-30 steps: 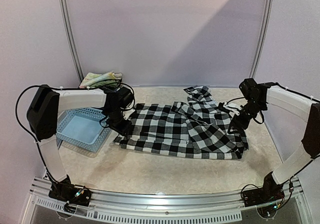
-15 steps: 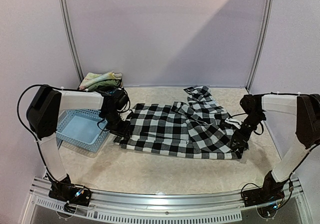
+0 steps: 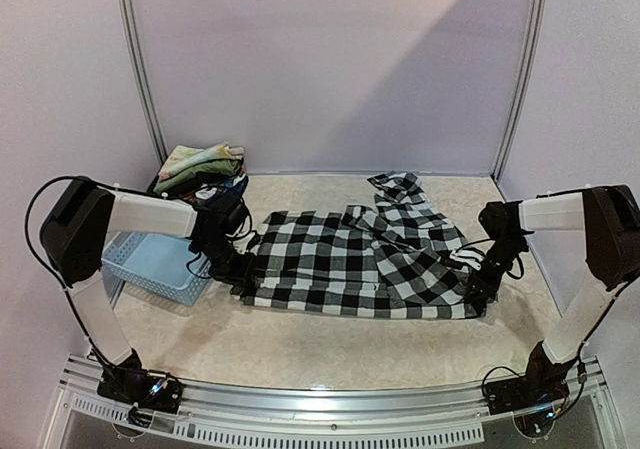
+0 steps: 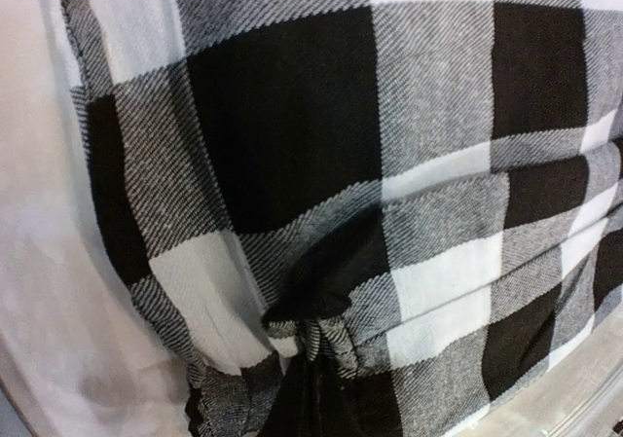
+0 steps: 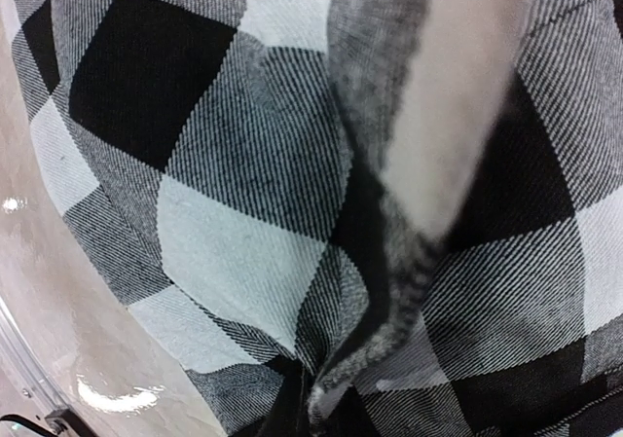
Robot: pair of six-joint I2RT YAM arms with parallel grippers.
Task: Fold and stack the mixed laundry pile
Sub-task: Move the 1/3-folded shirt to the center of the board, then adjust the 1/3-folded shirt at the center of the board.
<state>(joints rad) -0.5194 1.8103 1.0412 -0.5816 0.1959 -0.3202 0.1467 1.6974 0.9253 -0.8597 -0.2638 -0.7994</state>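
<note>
Between left gripper point(image 3: 237, 268) and right gripper point(image 3: 478, 296), checked shirt point(image 3: 350, 264), ends pinched.

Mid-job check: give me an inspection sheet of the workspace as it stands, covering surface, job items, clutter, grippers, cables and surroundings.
Surface: pale table, bare in front of the shirt.
Job's things: black-and-white checked shirt spread flat mid-table, one sleeve angled toward the back; folded garments stacked in the back left corner.
Clutter: light blue basket at the left, partly under the left arm.
Grippers: left gripper pinching the shirt's left edge; right gripper pinching its right edge; cloth bunches at both in the wrist views.
Cables: black cables loop along both arms.
Surroundings: plain pale walls; metal rail along the near edge.
</note>
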